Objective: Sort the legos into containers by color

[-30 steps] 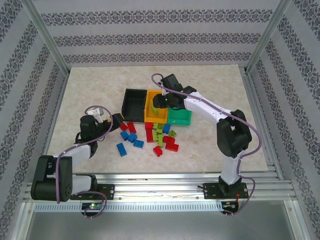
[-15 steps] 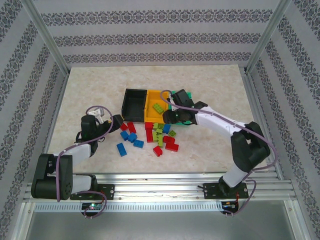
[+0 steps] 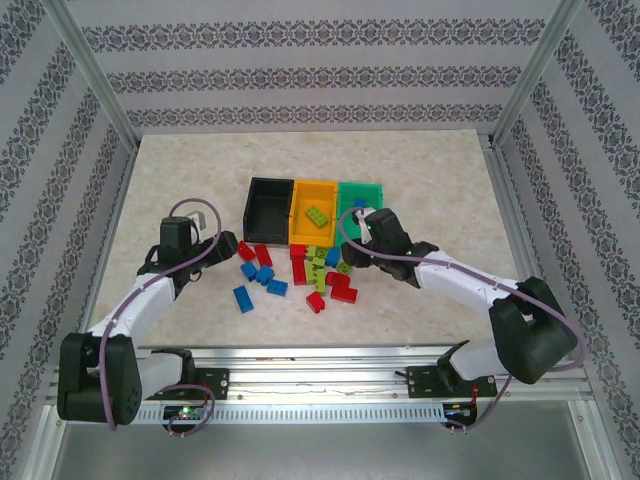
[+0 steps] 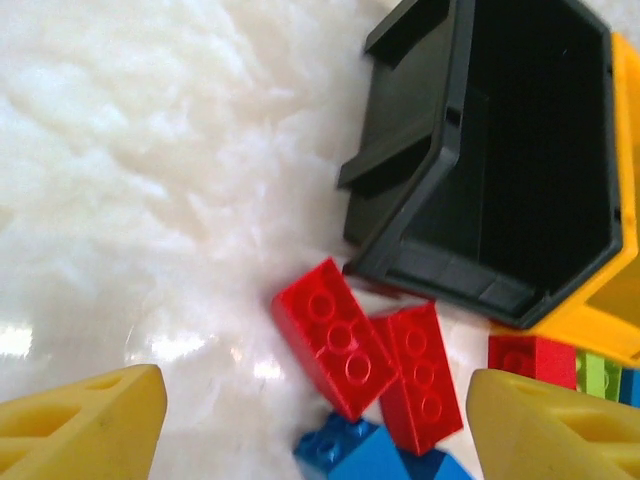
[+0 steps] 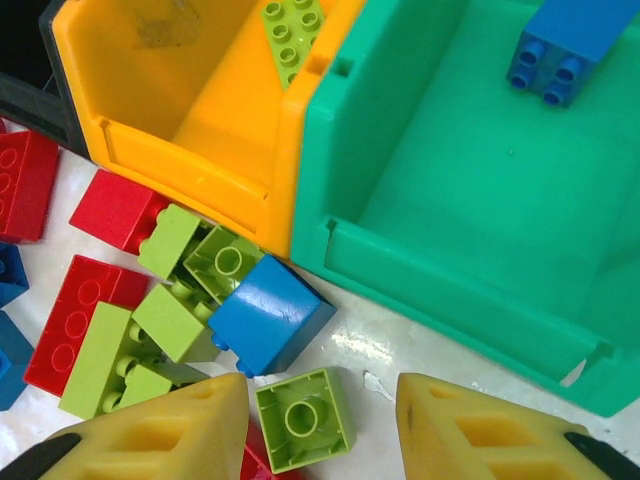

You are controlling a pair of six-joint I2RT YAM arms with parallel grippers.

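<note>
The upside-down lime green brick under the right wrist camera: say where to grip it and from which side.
Take the lime green brick by its left and right side walls in the right wrist view, coming straight down. It lies flat, hollow side up, and the right hand hangs open with a finger on each side. A blue brick crowds its far corner, so skip the other faces.

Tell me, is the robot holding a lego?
Nothing is held. The left end effector is open above red legos; the right end effector is open over a lime lego, not gripping it.
</note>
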